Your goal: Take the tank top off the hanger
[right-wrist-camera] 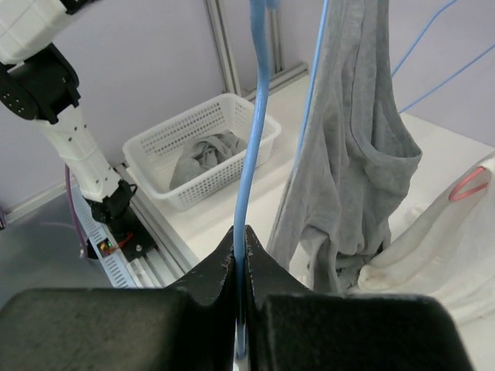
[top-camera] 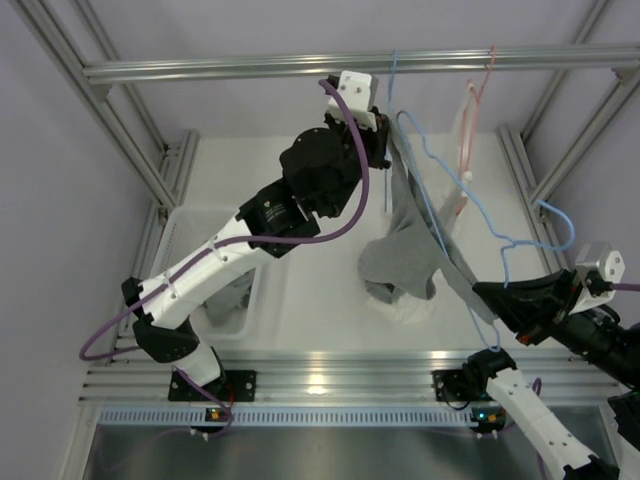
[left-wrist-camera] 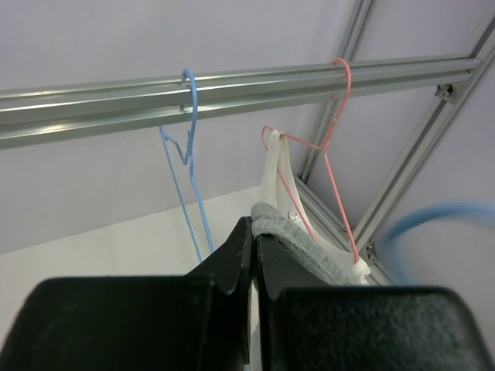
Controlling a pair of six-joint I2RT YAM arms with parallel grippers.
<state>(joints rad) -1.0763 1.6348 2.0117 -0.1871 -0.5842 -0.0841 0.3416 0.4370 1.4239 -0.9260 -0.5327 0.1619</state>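
Note:
The grey tank top (top-camera: 405, 250) hangs from a light blue wire hanger (top-camera: 470, 195), its lower part hanging free above the table. My left gripper (top-camera: 385, 150) is raised near the rail and shut on the top's grey strap (left-wrist-camera: 309, 249), with the jaws (left-wrist-camera: 254, 228) pinching its upper end. My right gripper (top-camera: 487, 297) is shut on the blue hanger wire (right-wrist-camera: 257, 116), low at the front right. In the right wrist view the jaws (right-wrist-camera: 242, 236) grip the wire, and the tank top (right-wrist-camera: 356, 154) hangs just to its right.
A pink hanger (top-camera: 472, 95) with a white garment (left-wrist-camera: 272, 174) hangs on the rail (top-camera: 350, 66). A second blue hanger (left-wrist-camera: 188, 116) hangs there bare. A white basket (right-wrist-camera: 197, 147) with grey clothes stands at the left. A white cloth (right-wrist-camera: 433, 232) lies under the tank top.

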